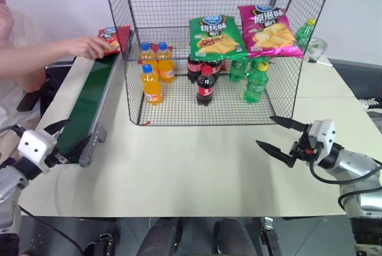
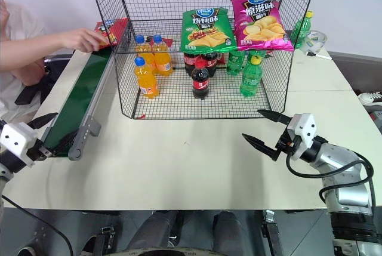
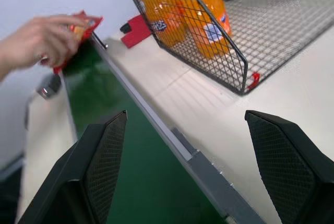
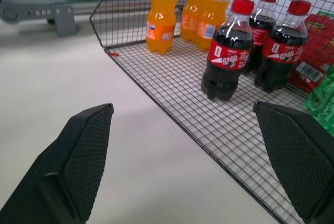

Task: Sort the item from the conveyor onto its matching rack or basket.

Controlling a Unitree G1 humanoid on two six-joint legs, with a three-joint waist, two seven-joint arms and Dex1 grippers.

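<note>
The left gripper (image 1: pixel 52 142) sat partly open and empty right at the near end of the conveyor (image 1: pixel 89 104), basically just waiting. The right gripper (image 1: pixel 282 135) was wide open, hovering over the table (image 1: pixel 197 172) in front of the rack (image 1: pixel 215 47), holding nothing.

The red bag (image 1: pixel 113 38) was way up at the far end of the belt, with a person's hand (image 1: pixel 89 46) on it. So I'd say this was the very start: item getting loaded, no pick yet.

The next move probably called for letting the bag ride down to the left gripper, pinching it lightly since it's crinkly, then putting it on the shelf beside the green bag (image 1: pixel 216 36) and pink bag (image 1: pixel 268 29).
</note>
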